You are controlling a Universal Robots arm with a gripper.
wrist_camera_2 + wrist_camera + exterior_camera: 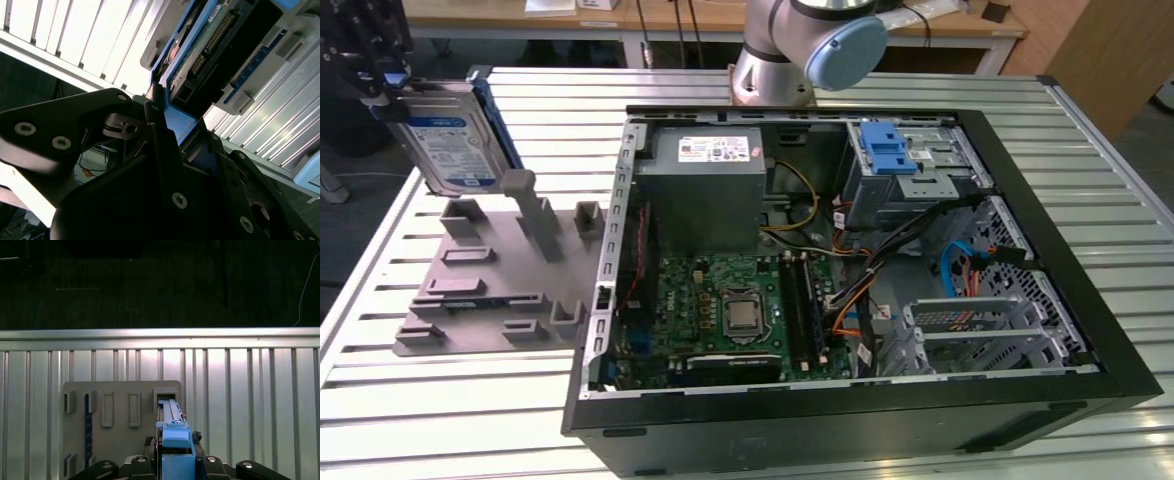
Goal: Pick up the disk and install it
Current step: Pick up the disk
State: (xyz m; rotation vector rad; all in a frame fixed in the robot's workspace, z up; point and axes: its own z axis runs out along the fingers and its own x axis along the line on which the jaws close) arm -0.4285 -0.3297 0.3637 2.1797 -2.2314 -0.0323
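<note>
Gripper [175,464]: clamped on the blue-framed disk [447,140].
Done: disk held upright over the grey holder [480,290].
Left: not yet installed in the open computer case [854,430].

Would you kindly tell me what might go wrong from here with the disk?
The gripper clamps the disk by its blue bracket edge, so it might tilt or slip. The disk hangs close to the grey holder's upright post and could snag it. Loose cables inside the case might foul insertion.
</note>
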